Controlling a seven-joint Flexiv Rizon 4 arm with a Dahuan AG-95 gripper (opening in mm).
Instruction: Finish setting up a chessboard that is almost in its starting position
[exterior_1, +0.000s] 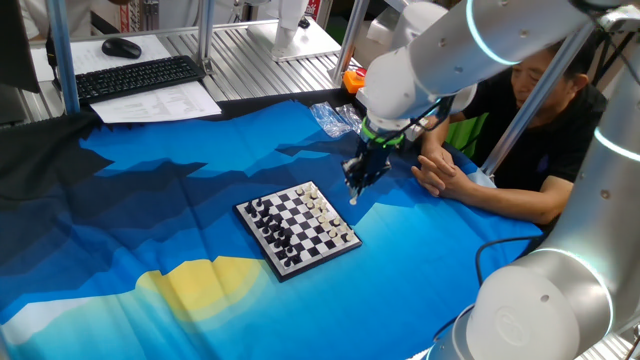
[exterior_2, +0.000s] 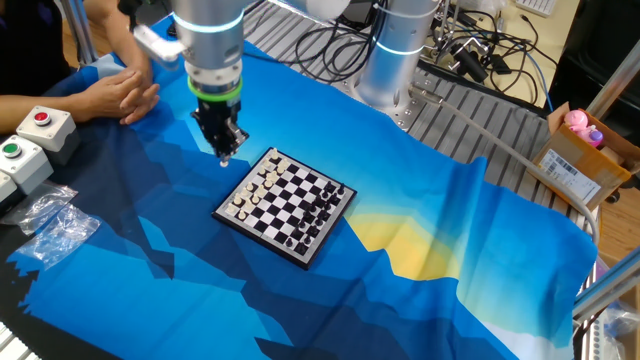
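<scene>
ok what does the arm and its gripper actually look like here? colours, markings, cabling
The arm has smooth, rounded silver-white links, with a thin glowing cyan ring at the joints and a green band just above the wrist. The gripper is a compact black unit with two short dark fingers. Black cables run from the gripper up past the wrist; more bundles of black cables lie on the bench near its base.

The chessboard lies on the cloth-covered table, the gripper just beside its corner.

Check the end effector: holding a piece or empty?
Cannot tell. The end effector hangs beside the chessboard, off its white-piece side; its fingertips look close together, but anything between them is too small to resolve.
</scene>
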